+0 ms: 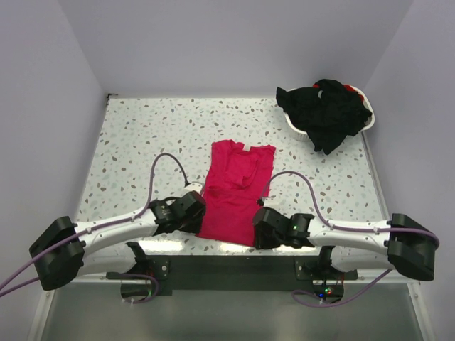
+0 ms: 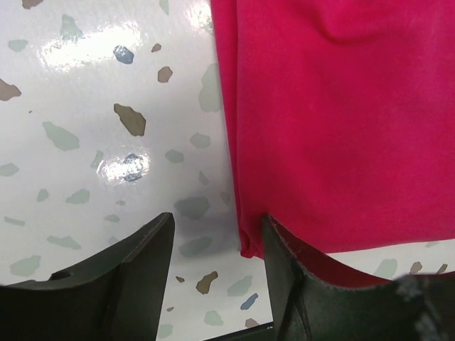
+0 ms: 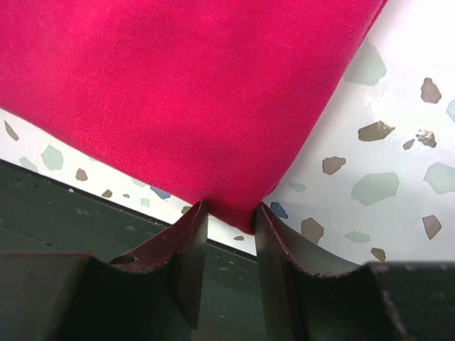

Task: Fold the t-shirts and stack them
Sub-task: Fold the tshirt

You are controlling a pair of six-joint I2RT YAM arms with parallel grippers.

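A pinkish-red t-shirt (image 1: 234,192) lies flat in a long narrow fold in the middle of the table, neck end away from me. My left gripper (image 1: 193,212) is at its near left corner. In the left wrist view that gripper (image 2: 217,234) is open, with the shirt's corner (image 2: 249,245) against the right finger (image 2: 298,284). My right gripper (image 1: 261,226) is at the near right corner. Its fingers (image 3: 231,213) straddle the red corner (image 3: 242,217) with a narrow gap, and the cloth touches both tips. Black t-shirts (image 1: 325,110) are heaped in the basket.
A white basket (image 1: 297,122) stands at the back right of the speckled table (image 1: 128,142). The table's near edge and a dark strip (image 3: 71,206) run just below the shirt's hem. Purple-grey walls close in the left, back and right sides.
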